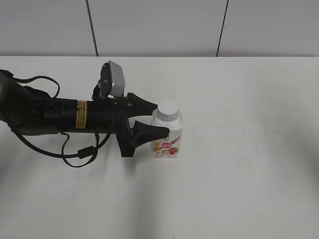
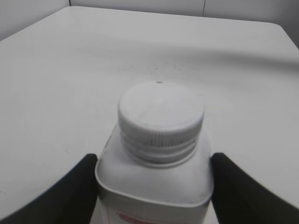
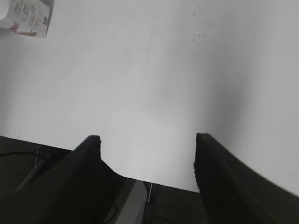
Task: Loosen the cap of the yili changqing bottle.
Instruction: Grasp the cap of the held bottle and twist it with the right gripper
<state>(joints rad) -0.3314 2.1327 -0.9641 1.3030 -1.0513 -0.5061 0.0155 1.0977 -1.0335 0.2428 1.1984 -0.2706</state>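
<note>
The yili changqing bottle (image 1: 168, 139) stands upright on the white table, a squat white bottle with a pink-red fruit label. Its ribbed white cap (image 1: 168, 108) sits on the neck. My left gripper (image 1: 160, 119) reaches in from the left, one finger on each side of the bottle body. In the left wrist view the two black fingers (image 2: 154, 161) press against the bottle's shoulders (image 2: 154, 184), below the cap (image 2: 161, 116). My right gripper (image 3: 147, 140) is open and empty over the table's near edge. The bottle's base shows far off in the right wrist view (image 3: 25, 16).
The white table (image 1: 239, 174) stretches around the bottle, with a grey panelled wall (image 1: 159, 25) behind it. The left arm's black cables (image 1: 75, 154) lie on the table at the left. The right arm is out of the exterior view.
</note>
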